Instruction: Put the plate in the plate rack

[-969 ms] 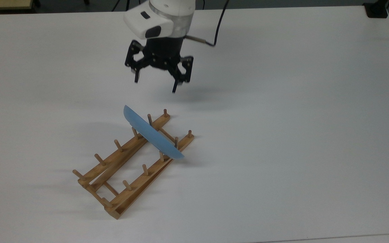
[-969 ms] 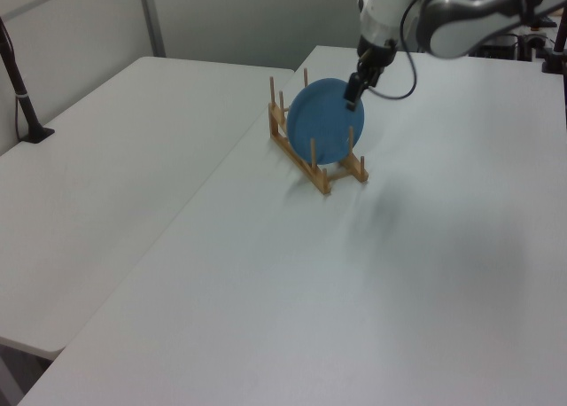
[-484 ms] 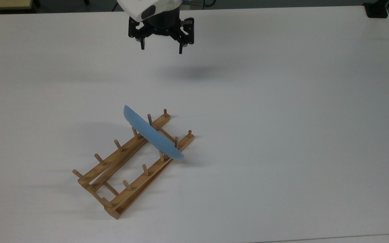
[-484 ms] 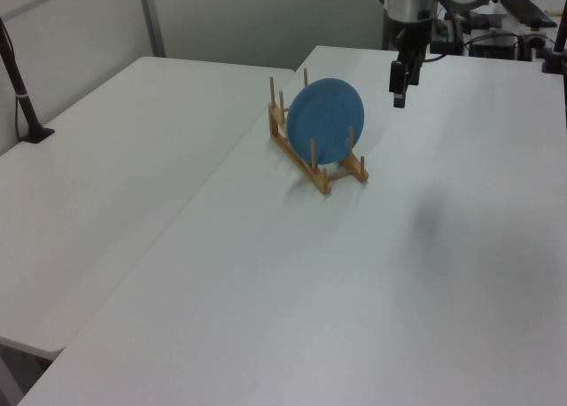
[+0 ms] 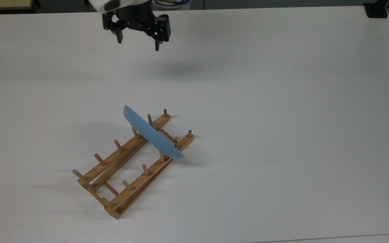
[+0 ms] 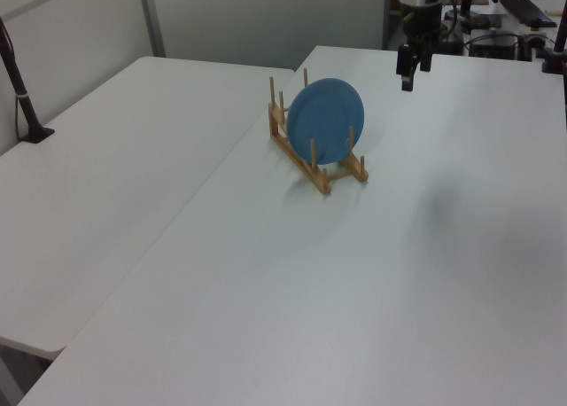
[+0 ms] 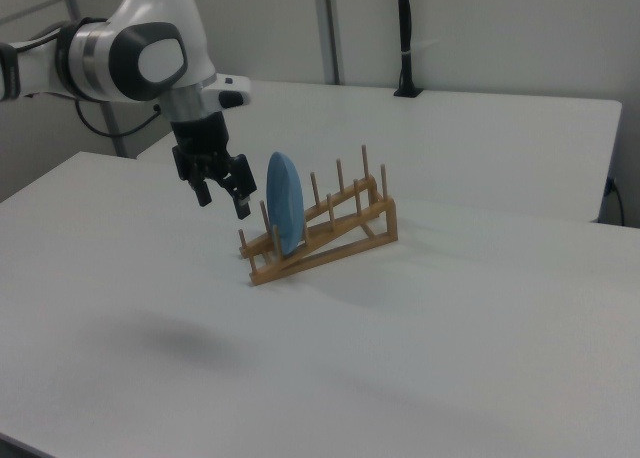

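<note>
**Plate racked, gripper clear**

Plate stood on edge in the plate rack, slotted between pegs near the rack's end toward the top view's upper right. Leaned a little, not dead vertical. Crossed both rails; in the top view one tip overhung the rack toward upper left, the other reached past the rail at lower right. Showed face-on as a blue disc in the left view, rack under it, and edge-on in the right view, near the lower end of the rack. Remaining slots held nothing.

Gripper hung above the table, well apart from plate and rack, near the top view's upper edge. Fingers spread wide, nothing between them. Same in the right view: up off the surface, to the right view's left of the plate, no contact. In the left view, beyond the rack and to the left view's right, above the far part of the table.

Judged status: placement done. Plate seated, released, held up by the pegs alone. Looked stable; the lean seemed caught by a peg on each rail. Nothing left for the task itself, at most parking the arm. Only risk seen: a bump to the rack, since the plate overhung both sides.
</note>
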Action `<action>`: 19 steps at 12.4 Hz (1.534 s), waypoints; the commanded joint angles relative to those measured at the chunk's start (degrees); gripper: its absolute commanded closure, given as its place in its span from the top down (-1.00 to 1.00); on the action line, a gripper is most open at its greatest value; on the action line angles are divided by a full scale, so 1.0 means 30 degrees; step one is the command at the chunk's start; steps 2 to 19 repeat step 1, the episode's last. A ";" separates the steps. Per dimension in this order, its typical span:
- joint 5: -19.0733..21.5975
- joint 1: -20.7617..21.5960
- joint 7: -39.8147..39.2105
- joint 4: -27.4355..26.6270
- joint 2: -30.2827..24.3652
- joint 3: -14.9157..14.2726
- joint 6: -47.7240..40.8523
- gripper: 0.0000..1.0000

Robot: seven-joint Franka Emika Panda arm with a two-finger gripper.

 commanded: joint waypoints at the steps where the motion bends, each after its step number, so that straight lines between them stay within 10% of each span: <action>1: 0.0163 -0.0387 0.0436 0.0297 -0.0200 0.0011 -0.1082 1.00; 19: 0.0163 -0.0387 0.0436 0.0297 -0.0200 0.0011 -0.1082 1.00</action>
